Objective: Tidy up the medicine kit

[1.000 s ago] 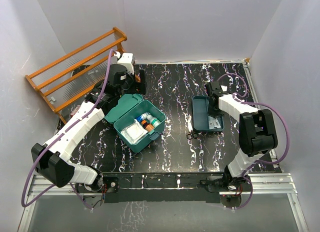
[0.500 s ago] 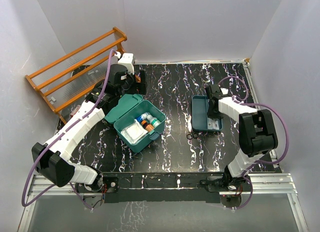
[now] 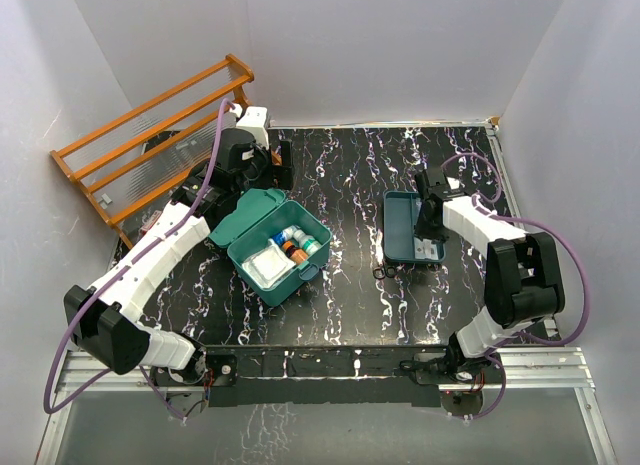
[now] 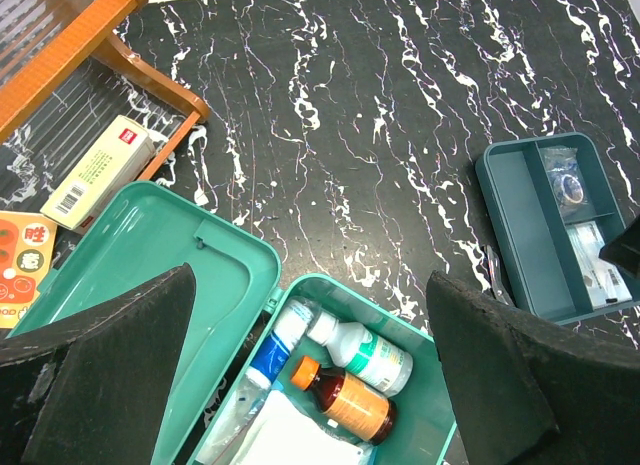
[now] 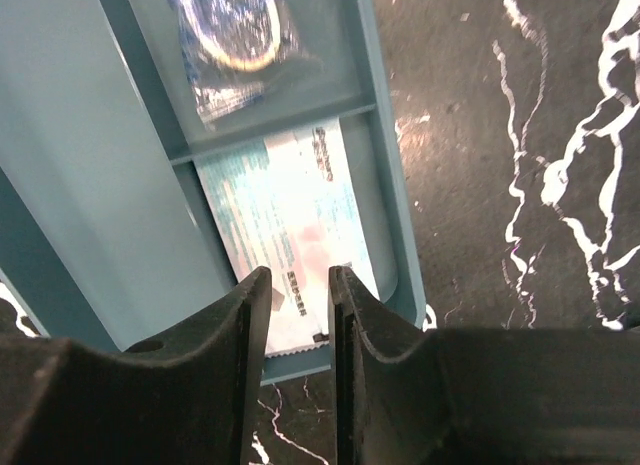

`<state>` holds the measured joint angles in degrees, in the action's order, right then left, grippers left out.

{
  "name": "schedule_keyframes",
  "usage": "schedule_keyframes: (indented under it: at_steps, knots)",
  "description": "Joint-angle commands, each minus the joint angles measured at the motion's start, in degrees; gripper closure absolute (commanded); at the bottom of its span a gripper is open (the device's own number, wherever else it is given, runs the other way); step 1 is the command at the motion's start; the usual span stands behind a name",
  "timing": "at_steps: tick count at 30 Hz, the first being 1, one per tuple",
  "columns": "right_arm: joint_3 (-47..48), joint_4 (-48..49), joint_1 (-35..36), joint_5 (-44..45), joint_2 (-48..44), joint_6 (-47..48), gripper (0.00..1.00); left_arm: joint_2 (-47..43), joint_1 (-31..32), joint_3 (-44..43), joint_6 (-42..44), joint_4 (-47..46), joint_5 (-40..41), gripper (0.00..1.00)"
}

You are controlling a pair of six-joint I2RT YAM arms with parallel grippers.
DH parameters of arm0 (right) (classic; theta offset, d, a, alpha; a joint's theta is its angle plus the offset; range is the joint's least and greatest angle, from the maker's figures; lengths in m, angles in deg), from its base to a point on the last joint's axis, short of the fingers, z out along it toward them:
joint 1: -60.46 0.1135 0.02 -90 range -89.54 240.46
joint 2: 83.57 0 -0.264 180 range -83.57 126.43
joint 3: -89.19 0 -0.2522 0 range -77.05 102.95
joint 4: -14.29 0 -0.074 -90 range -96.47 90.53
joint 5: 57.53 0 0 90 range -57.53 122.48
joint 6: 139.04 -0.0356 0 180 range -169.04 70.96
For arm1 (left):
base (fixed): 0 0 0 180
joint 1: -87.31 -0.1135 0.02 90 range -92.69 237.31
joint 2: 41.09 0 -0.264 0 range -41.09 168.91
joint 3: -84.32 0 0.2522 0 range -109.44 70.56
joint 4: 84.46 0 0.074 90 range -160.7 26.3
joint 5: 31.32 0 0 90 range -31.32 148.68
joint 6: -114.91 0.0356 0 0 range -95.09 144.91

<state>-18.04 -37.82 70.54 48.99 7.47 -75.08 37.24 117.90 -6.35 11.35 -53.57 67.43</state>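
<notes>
Left gripper point(image 4: 310, 285) spread wide, medicine kit point(image 4: 140, 245) directly under it; right gripper point(image 5: 293, 280) farther off, jaws slightly parted over packet point(image 5: 280, 205) in tray point(image 5: 80, 135).

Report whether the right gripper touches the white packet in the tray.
Cannot tell. Right wrist view: the right gripper overlaps the white packet; no gap or contact shows.

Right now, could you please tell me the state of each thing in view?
medicine kit: open, lid swung back.
brown bottle: capped, lying inside the kit.
divided tray: uncovered, packets in its compartments.
white packet: lying flat in the tray.
left gripper: wide open, empty, above the kit.
right gripper: jaws slightly apart, over the white packet.
</notes>
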Motion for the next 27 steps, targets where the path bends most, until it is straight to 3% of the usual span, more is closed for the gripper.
schedule_keyframes:
  at_steps: [1, 13, 17, 23, 27]
  knots:
    - [-2.53, -0.32, -0.18, -3.86, -0.84, -2.18, 0.71, -0.37, 0.33, -1.54, -0.48, -0.60, -0.66, 0.01]
    - [-0.94, -0.37, -0.24, -2.00, 2.89, -2.68, 0.71, -0.80, 0.30, -1.58, -0.44, -0.25, -0.32, 0.01]
    - [2.48, -3.38, -0.25, -0.66, 0.19, -3.57, 0.71, -0.98, 0.27, -1.56, -0.41, -0.36, -0.19, 0.01]
    - [7.25, -5.18, 0.45, -3.47, -5.41, -6.41, 0.62, -0.73, 0.34, -2.05, -0.33, -0.30, 0.09, 0.01]
    - [9.13, -4.81, 4.55, -4.90, -6.03, -7.69, 0.60, -0.72, 0.29, -2.82, 0.21, 0.07, 1.23, 0.01]
